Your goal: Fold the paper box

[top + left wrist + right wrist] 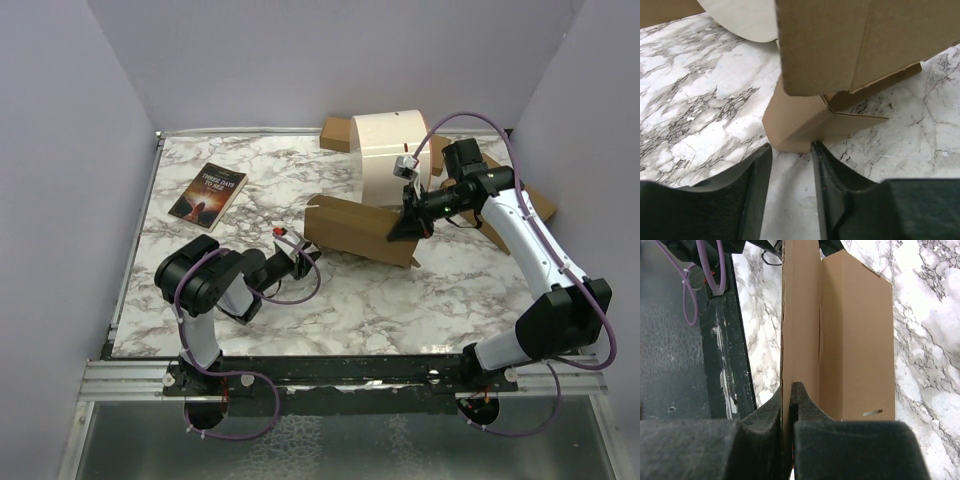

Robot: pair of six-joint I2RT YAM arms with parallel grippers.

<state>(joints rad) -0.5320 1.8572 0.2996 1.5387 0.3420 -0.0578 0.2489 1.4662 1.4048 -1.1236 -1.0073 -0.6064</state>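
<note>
Right gripper [791, 388] is pinching the paper box [355, 230] upright, steadying it while left gripper [791, 148], jaws apart, is straddling its left corner.

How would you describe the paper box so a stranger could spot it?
On the marble table, look centre, right of the book. The paper box is the half-folded brown cardboard with one wall pinched by the right gripper. Unlike the curled white sheet behind, it is brown and angular.
</note>
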